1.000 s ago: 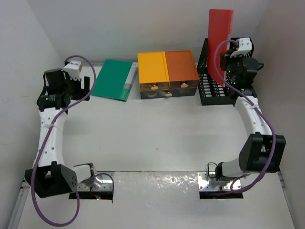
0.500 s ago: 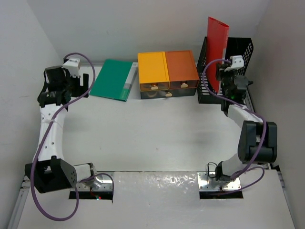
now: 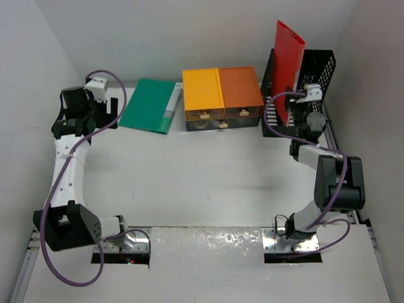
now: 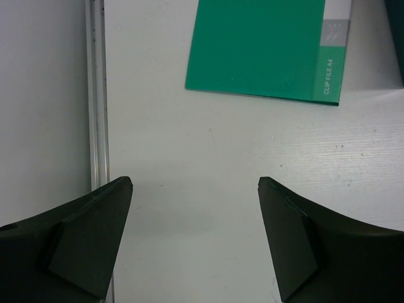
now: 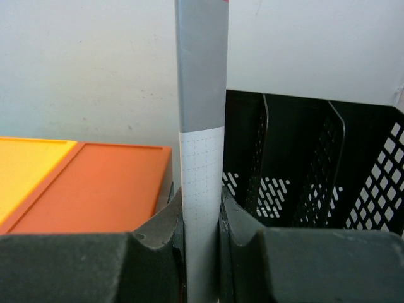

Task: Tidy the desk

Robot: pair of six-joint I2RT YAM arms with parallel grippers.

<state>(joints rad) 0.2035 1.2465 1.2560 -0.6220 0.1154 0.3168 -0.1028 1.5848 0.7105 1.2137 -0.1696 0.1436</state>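
Two arms are out over the desk [image 3: 202,183], the large flat white tabletop that runs from the arm bases at the near edge to the back wall. Far right is where the action is. The right gripper [image 5: 202,218] has its jaws pinched tight on the lower part of the tall red plastic folder [image 3: 289,57], which stands upright, edge-on to the wrist camera, at the left side of the black mesh file rack [image 3: 319,69]. Filing that folder looks like the step in hand, and I judge it well along, though whether the bottom edge is seated in a slot is hidden. To do it well, hold it vertical and line the lower edge up with the leftmost slot rather than the rack's left wall. Then lower it straight down, and let go only once it bears on the rack's floor. Room is tight there: the yellow-and-orange drawer box [image 3: 222,93] sits just beside the rack on the left, and the side wall rises just right of it, so the clean way out is toward the near side. Over on the far left, the left gripper [image 4: 194,186] hangs with fingers spread wide, holding nothing, above bare desk near the grey metal rail [image 4: 98,95]. Just beyond it the flat green clip-file folder [image 4: 262,44] lies on the tabletop, apart from the fingers, probably next in line. Wide open white surface fills the middle for any swing.
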